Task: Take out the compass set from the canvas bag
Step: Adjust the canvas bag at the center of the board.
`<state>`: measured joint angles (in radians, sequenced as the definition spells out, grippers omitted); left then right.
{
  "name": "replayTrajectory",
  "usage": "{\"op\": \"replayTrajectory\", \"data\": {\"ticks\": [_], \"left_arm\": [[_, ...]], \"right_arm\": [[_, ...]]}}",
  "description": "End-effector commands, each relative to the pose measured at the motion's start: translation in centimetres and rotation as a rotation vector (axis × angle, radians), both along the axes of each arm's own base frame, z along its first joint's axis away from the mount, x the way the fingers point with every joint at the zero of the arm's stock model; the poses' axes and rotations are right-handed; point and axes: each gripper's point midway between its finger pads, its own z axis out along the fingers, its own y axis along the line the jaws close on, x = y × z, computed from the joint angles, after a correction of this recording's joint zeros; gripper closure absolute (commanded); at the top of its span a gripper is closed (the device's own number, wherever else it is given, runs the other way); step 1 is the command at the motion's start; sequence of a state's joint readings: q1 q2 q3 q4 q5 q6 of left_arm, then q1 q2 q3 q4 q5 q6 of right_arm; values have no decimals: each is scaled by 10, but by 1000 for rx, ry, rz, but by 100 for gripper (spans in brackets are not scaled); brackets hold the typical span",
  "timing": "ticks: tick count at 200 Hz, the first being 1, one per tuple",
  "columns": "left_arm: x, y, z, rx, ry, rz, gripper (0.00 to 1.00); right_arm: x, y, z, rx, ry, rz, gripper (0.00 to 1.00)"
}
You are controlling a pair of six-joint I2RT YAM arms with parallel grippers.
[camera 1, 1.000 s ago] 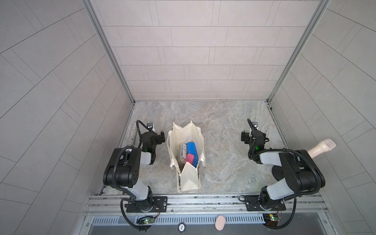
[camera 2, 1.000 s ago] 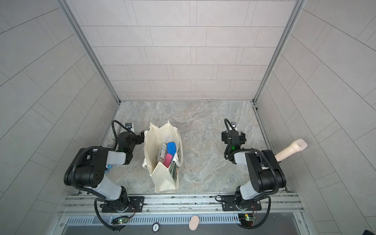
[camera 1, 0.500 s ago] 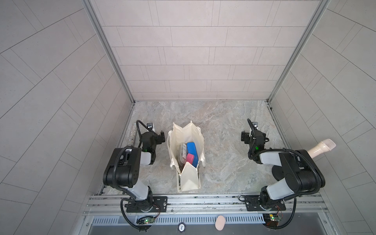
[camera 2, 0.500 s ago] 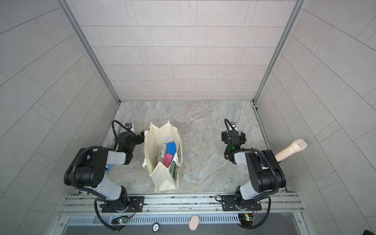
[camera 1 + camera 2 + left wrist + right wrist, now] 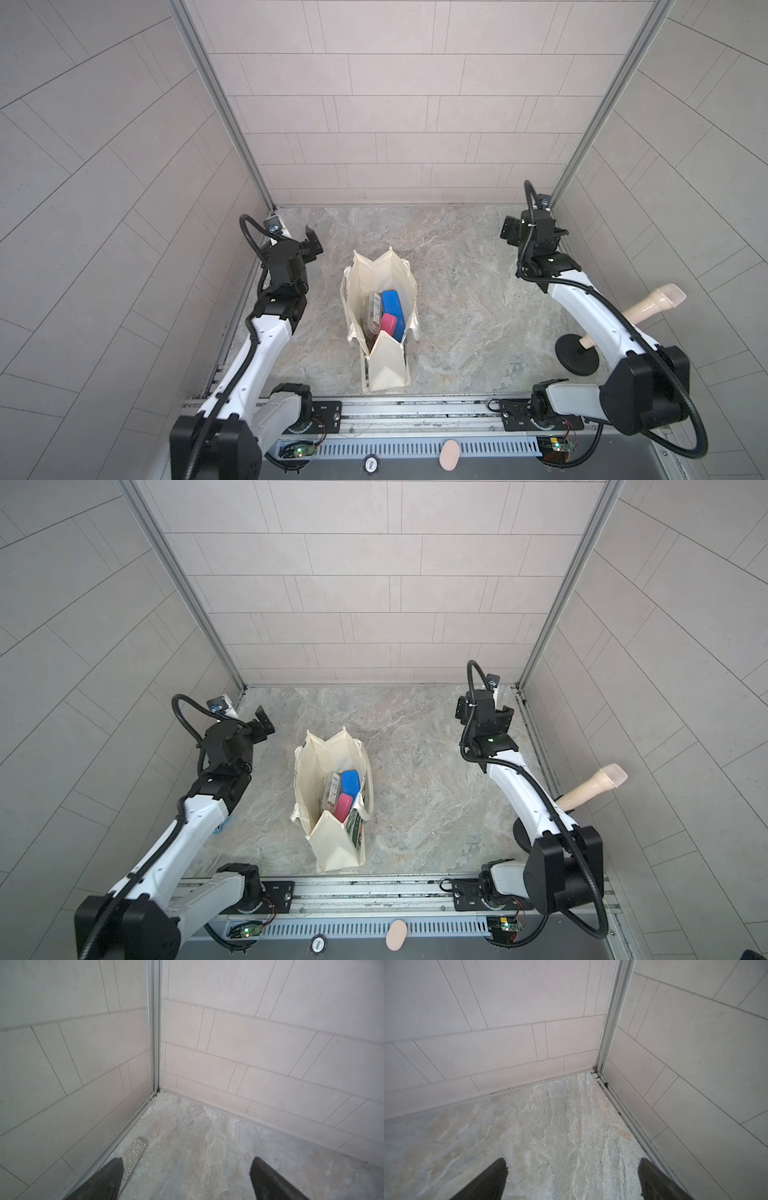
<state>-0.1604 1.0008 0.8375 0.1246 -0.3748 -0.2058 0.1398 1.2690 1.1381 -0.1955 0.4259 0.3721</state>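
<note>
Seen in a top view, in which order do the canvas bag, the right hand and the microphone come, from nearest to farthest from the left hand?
Measured from the left hand:
1. canvas bag, standing mid-table, on the left hand's side of the middle.
2. right hand, across the table near the back right corner.
3. microphone, on its stand at the right side, beyond the right arm.

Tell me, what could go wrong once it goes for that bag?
1. The bag is soft and stands free; reaching in might tip it or snag a handle.
2. The clear case, blue case and pink case sit packed together, so the wrong one might get grabbed.
3. The microphone stands close by the right arm; a swing might knock it.
</note>
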Motion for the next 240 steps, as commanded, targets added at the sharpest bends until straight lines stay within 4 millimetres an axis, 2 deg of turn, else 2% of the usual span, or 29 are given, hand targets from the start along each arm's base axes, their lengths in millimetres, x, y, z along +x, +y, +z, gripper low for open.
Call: {"op": "replayTrajectory", "data": {"ticks": [1, 17, 28, 46, 62, 75, 95, 104, 121, 142, 170, 194, 209, 225, 240], "left_arm": [[-21, -23, 24, 95, 84, 22, 0], [-27, -46, 56, 56, 39, -34, 0], [-26, -59, 63, -19, 46, -83, 0], [-21, -99, 42, -117, 171, -258, 0], [-36, -130, 33, -67, 230, -332, 0], [-48, -143, 27, -47, 238, -376, 0], [-62, -141, -3, -96, 349, -373, 0], [-69, -147, -15, -120, 392, -414, 0], [-86, -156, -33, -160, 449, -496, 0], [-110, -153, -55, -159, 540, -545, 0], [-136, -152, -68, -172, 613, -610, 3], [-146, -144, -63, -192, 620, -596, 9], [-149, -143, -65, -199, 656, -587, 19], [-150, -142, -73, -205, 718, -560, 24], [-151, -144, -76, -207, 762, -547, 35]], "right_arm": [[-41, 1, -21, 216, 112, -65, 0], [-45, 19, -1, 339, 18, 23, 0], [-44, 40, 11, 415, -43, 140, 0], [-53, 74, 19, 496, -13, 237, 0], [-69, 113, 25, 436, 89, 336, 0], [-85, 146, 28, 393, 142, 434, 0], [-108, 191, 18, 470, 201, 563, 0], [-118, 206, 12, 521, 230, 602, 0], [-135, 232, 8, 528, 271, 680, 0], [-154, 256, 6, 492, 335, 767, 0], [-174, 284, 11, 408, 380, 895, 2], [-181, 298, 15, 319, 390, 952, 4], [-180, 303, 14, 297, 414, 956, 5], [-180, 311, 14, 279, 424, 976, 8], [-180, 315, 16, 251, 431, 983, 10]]}}
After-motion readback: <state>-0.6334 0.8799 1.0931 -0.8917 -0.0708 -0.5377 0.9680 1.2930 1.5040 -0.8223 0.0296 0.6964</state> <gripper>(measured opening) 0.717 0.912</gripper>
